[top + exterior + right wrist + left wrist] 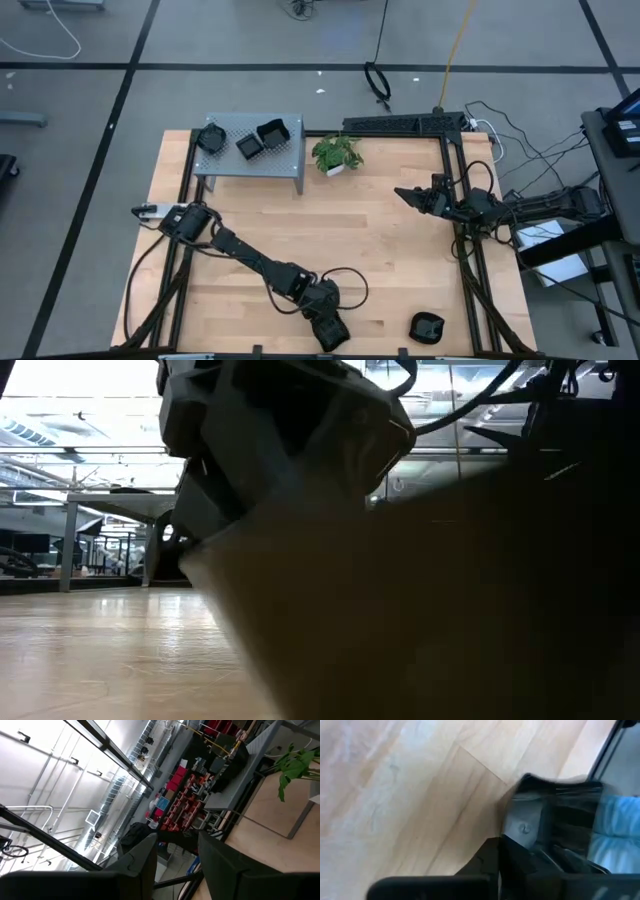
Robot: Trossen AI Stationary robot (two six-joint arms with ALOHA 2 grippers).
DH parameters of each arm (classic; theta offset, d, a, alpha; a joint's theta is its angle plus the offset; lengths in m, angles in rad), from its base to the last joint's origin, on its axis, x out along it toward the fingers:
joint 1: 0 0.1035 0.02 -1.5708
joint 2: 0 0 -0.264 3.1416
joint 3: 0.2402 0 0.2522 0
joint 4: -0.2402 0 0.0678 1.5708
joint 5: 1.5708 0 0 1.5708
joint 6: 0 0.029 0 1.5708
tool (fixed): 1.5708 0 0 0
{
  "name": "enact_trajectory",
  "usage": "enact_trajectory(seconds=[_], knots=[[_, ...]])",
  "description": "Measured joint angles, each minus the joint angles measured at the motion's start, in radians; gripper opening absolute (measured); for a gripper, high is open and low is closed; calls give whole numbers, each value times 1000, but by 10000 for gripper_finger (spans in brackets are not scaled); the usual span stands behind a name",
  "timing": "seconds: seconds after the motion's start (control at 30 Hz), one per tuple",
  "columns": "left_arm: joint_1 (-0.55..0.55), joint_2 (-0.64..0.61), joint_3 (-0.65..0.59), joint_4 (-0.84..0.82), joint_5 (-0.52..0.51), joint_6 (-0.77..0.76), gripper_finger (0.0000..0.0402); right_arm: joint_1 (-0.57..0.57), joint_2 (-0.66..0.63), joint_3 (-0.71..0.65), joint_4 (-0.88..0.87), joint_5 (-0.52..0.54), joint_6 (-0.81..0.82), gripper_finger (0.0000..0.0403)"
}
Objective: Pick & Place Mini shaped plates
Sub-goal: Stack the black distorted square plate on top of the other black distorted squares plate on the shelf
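My left gripper (332,332) is at the table's near edge, just left of the middle. It fills the low view (290,460). In its wrist view it (520,845) is shut on a black glossy mini plate (555,815). A second plate (427,327) lies flat on the table to its right. Three more plates (210,137) (249,146) (273,131) rest on a grey stand (290,160) at the far left. My right gripper (405,194) hangs open above the table's right side, holding nothing (177,852). My left gripper has the plate by its side wall (520,827), with one finger (487,862) outside the wall and the other seemingly inside the dish. The plate stands tilted on edge, its rim (560,785) away from the fingers. I cannot tell whether it is clear of the table.
A small green potted plant (337,153) stands just right of the grey stand, near the far edge. A black frame (458,170) runs along the table's far and right edges, with cables beyond it. The bare wood in the middle of the table (340,230) is free.
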Motion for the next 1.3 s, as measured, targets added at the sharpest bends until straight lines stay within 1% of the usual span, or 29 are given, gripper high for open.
enact_trajectory(seconds=[0.03,0.17,0.27,0.4,0.5,0.67,0.8,0.87,0.97,1.13,1.3], knots=[[5,0,0,1,18,3,8,0,0,0,0,0,0,130],[31,-3,0,17,78,37,12,0,0,0,0,0,0,130],[54,-18,0,20,108,81,5,0,0,0,0,0,0,130],[84,-57,-1,-4,109,165,10,0,1,0,0,0,0,130],[115,-97,-1,-24,109,233,5,0,1,0,-6,0,0,130],[204,-175,0,-55,86,302,11,0,2,0,-8,0,0,130],[289,-251,0,-67,9,334,5,0,2,0,-8,0,0,130],[334,-290,0,-58,-50,340,5,0,2,0,-8,0,0,130],[399,-353,0,-54,-178,356,13,0,2,0,-8,0,0,130],[498,-474,1,-54,-377,503,4,0,2,0,-7,0,0,130],[586,-580,1,-84,-572,592,12,0,2,0,-10,0,0,130]])
